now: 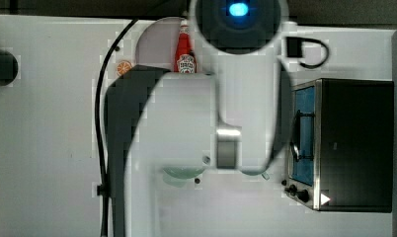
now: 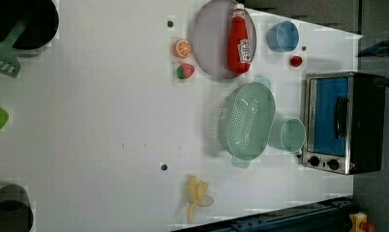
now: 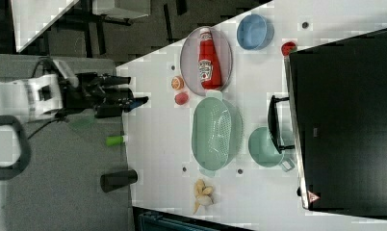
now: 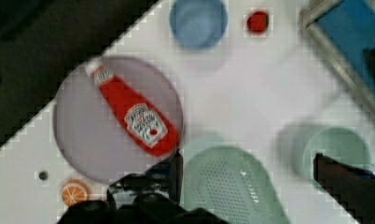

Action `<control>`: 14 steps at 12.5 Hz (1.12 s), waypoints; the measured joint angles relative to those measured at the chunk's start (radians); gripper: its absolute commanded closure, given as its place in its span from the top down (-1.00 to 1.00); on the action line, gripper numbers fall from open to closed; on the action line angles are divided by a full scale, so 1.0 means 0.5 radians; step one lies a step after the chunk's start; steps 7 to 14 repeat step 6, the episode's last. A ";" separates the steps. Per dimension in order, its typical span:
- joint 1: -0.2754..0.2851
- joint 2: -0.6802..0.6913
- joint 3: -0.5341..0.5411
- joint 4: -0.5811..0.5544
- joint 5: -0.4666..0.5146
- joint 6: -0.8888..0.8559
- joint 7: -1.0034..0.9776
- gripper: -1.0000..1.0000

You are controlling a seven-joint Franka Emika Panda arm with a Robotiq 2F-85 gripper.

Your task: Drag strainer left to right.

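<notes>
— Black tool: fingers spread wide, nothing held, poised above the tabletop.
— Below it?
— Mint strainer, untouched, between the plate carrying the ketchup bottle and the green mug, near the toaster oven.
— Step?
— Approach, probably. Contact not yet made.
— Next?
— Likely down onto the rim, grip or hook it, then pull sideways, steering clear of the mug.

The strainer is smooth matt mint-green plastic, perforated with fine holes; the ketchup bottle is glossy red plastic with a paper-like label; the toaster oven has a brushed metal frame and matt black casing; the table is smooth matt white.
</notes>
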 measured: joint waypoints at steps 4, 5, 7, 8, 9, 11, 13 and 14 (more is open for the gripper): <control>-0.013 -0.102 -0.036 0.152 0.061 -0.349 -0.094 1.00; -0.014 -0.120 -0.029 0.150 0.069 -0.370 -0.109 1.00; -0.015 -0.119 -0.026 0.143 0.055 -0.389 -0.147 1.00; -0.015 -0.119 -0.026 0.143 0.055 -0.389 -0.147 1.00; -0.015 -0.119 -0.026 0.143 0.055 -0.389 -0.147 1.00; -0.015 -0.119 -0.026 0.143 0.055 -0.389 -0.147 1.00; -0.015 -0.119 -0.026 0.143 0.055 -0.389 -0.147 1.00; -0.015 -0.119 -0.026 0.143 0.055 -0.389 -0.147 1.00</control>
